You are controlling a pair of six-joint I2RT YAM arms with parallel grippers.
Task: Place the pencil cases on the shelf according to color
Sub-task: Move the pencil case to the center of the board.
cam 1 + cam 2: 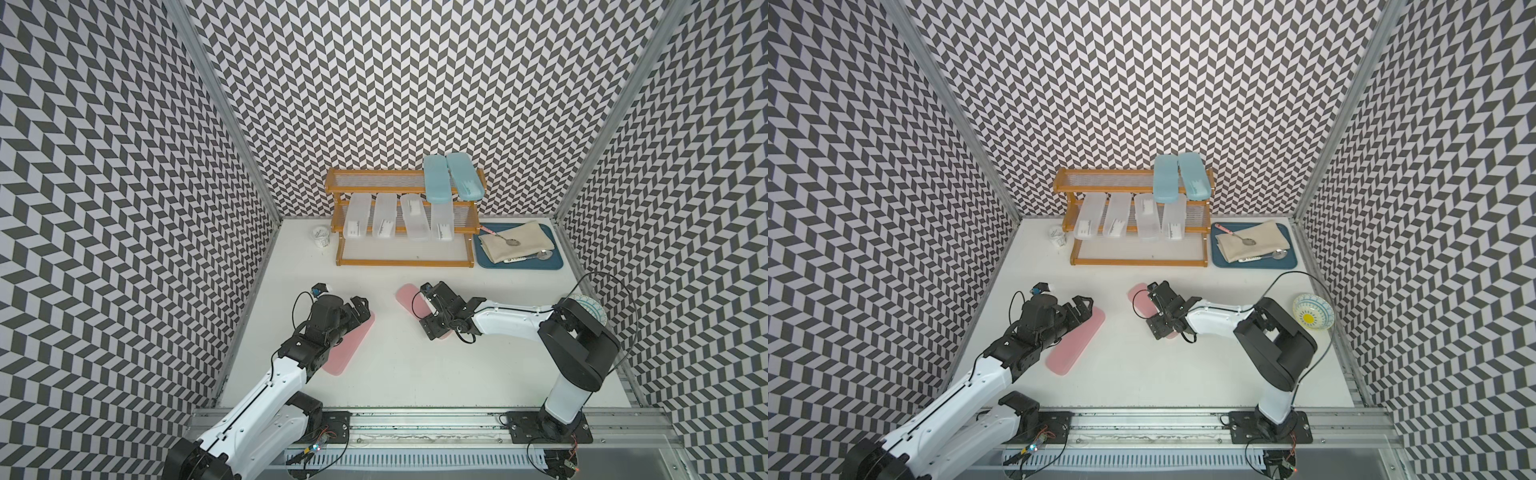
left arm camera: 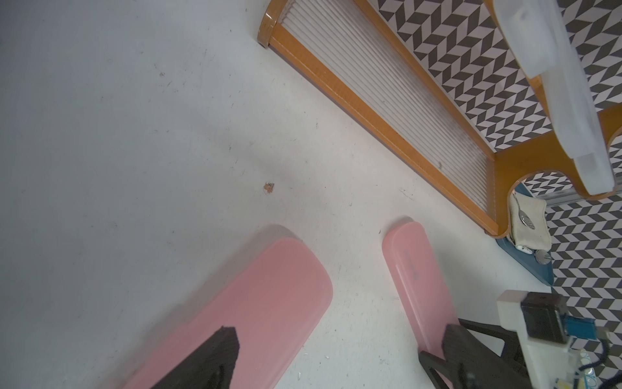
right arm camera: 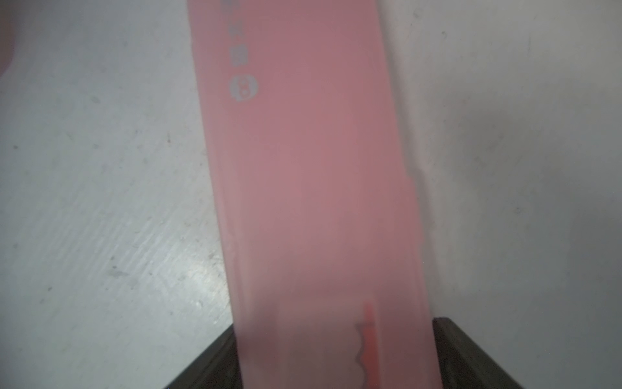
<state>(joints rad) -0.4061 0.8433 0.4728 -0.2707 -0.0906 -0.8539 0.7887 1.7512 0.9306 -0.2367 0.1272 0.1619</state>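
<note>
Two pink pencil cases lie on the white table in front of the shelf (image 1: 403, 262) (image 1: 1138, 262). My left gripper (image 1: 359, 308) (image 2: 333, 360) hovers open over the far end of the left pink case (image 1: 349, 349) (image 1: 1077, 347) (image 2: 262, 296). My right gripper (image 1: 424, 312) (image 1: 1156, 311) (image 3: 333, 353) straddles the right pink case (image 1: 409, 300) (image 3: 303, 168) across its width, both fingers against its long sides. Two light blue cases (image 1: 436, 178) (image 1: 466, 174) lie on the top tier at the right. Several frosted clear cases (image 1: 386, 216) sit side by side on the middle tier.
A dark blue tray (image 1: 519, 264) with a beige cloth and spoons sits right of the shelf. A small white cup (image 1: 321, 237) stands at the shelf's left. A patterned bowl (image 1: 1312, 318) rests by the right wall.
</note>
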